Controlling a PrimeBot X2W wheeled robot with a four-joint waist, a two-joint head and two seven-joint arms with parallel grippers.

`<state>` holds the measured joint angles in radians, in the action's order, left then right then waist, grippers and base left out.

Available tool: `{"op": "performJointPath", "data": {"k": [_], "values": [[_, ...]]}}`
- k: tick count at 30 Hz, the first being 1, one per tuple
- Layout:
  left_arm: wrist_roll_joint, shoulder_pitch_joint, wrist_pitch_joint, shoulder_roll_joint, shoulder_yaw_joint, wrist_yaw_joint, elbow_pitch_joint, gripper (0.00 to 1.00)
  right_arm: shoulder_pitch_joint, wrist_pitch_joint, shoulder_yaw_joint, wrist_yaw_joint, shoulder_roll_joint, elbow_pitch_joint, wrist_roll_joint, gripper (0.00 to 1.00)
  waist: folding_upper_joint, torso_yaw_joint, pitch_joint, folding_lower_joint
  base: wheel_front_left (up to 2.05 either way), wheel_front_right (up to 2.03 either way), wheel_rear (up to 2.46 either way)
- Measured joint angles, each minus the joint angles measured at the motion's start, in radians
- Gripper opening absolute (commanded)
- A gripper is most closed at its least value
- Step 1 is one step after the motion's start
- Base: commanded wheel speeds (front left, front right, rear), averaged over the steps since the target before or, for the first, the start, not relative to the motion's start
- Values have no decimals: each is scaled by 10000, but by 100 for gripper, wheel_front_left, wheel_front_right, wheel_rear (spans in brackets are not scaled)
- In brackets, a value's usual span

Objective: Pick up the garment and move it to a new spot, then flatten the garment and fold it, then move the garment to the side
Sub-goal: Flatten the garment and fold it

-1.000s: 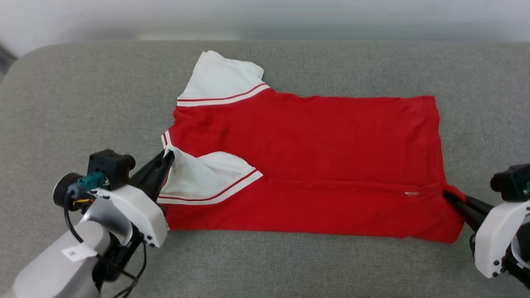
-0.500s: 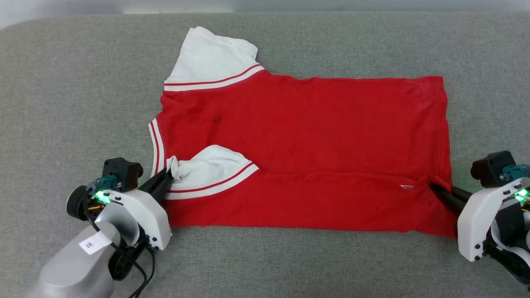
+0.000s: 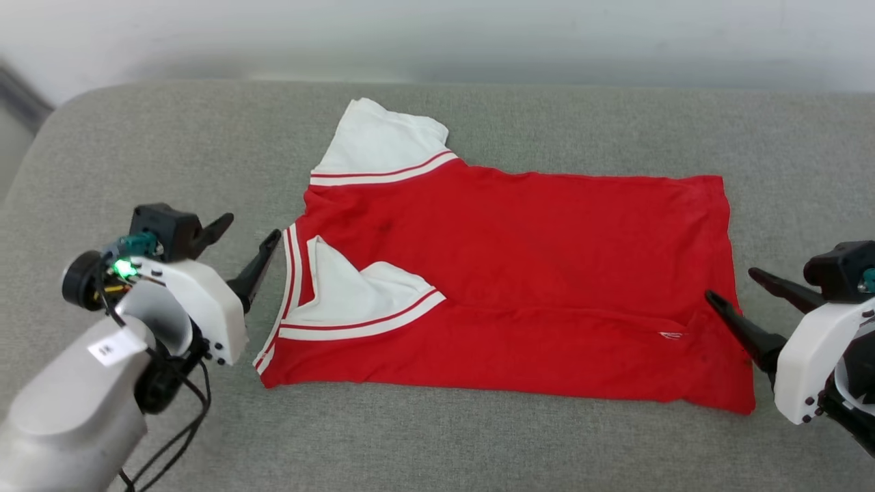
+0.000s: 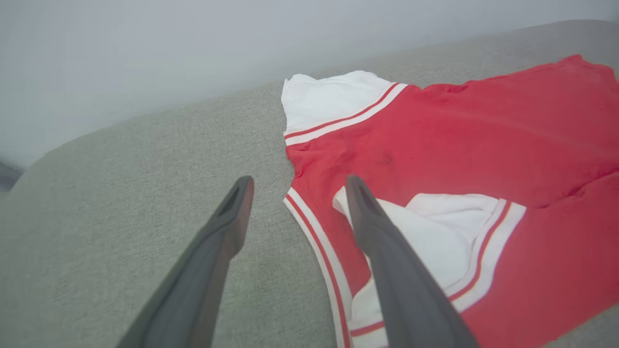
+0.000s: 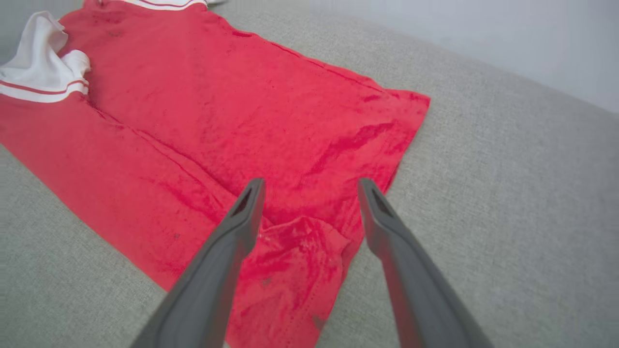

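Note:
The garment (image 3: pixel 533 239) is a red T-shirt with white sleeves, lying flat on the grey cushion (image 3: pixel 157 150), collar to the left and hem to the right. Its near strip is folded over, with the near white sleeve (image 3: pixel 355 301) on top of the red. My left gripper (image 3: pixel 253 227) stands open just left of the striped collar edge, holding nothing. In the left wrist view the left gripper (image 4: pixel 300 180) hovers over the collar of the garment (image 4: pixel 459 140). My right gripper (image 3: pixel 731 283) is open at the near hem corner. The right wrist view shows the right gripper (image 5: pixel 310 182) above the garment's (image 5: pixel 217 96) rumpled corner.
The cushion's rounded left corner (image 3: pixel 48 130) and far edge (image 3: pixel 478 85) meet a pale wall. Bare grey fabric lies left, right and in front of the shirt.
Both grippers have opened and let go: the left released the near sleeve, the right the hem corner. The sleeve now rests on the shirt. The head camera also shifted.

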<state>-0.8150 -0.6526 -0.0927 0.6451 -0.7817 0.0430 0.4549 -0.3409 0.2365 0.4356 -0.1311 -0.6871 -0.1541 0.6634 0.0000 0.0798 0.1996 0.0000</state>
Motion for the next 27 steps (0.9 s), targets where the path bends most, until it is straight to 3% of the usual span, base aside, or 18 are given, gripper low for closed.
{"op": "performJointPath", "data": {"k": [9, 16, 22, 27], "values": [[-963, -771, 4780, 1294, -616, 115, -2059, 100, 215, 284, -408, 2, 82, 633, -190, 100, 0, 29, -317, -1, 0, 0, 0], [-2136, -954, 7902, 1699, -1101, 4, -2844, 100, 336, 573, -516, 0, 305, 1089, -311, 100, 0, -190, -182, -1, 0, 0, 0], [-2834, -924, 9356, 1693, -1379, -257, -2529, 100, 317, 817, -596, 0, 391, 1258, -372, 100, 0, -445, 70, 0, 0, 0, 0], [-3137, -883, 9798, 1463, -1496, -399, -1885, 100, 171, 993, -546, 2, 485, 1287, -380, 100, 0, -643, 348, -1, 0, 0, 0]]}}
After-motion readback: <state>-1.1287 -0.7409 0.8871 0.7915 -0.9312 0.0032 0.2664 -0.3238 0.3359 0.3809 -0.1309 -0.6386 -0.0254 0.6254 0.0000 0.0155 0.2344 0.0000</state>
